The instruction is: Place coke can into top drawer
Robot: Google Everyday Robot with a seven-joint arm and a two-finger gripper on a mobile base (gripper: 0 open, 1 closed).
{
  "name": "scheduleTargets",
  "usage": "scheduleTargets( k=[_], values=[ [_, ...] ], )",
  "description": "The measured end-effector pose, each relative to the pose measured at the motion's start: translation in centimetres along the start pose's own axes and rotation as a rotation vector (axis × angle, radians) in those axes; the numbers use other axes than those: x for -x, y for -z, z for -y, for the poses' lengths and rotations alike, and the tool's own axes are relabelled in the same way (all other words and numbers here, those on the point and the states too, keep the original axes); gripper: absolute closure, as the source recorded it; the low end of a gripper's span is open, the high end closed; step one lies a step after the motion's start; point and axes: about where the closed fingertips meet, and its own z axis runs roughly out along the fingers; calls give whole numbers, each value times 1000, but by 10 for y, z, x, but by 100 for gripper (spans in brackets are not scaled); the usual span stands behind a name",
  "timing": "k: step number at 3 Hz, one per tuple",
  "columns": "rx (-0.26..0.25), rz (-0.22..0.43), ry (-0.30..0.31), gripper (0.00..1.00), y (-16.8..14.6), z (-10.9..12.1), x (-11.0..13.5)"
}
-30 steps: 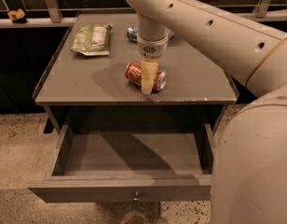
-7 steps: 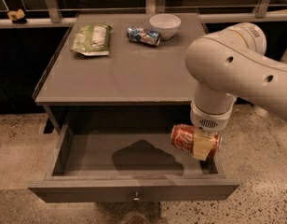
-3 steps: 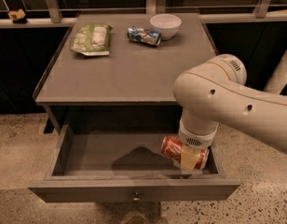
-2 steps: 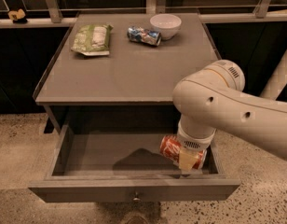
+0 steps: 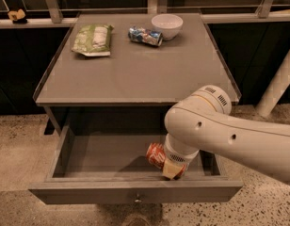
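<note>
Gripper (image 5: 172,169), coke can (image 5: 156,154) lower in drawer (image 5: 135,190)

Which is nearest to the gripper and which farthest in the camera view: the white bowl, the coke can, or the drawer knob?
1. The coke can, held in the gripper, right side of the top drawer.
2. The drawer knob, on the drawer's front.
3. The white bowl, back of the cabinet top.
</note>
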Motion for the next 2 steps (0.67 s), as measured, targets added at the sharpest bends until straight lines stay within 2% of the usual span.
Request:
scheduleTargets(
  k=[2],
  values=[
    [-19, 8, 6, 100, -9, 7, 2]
  ],
)
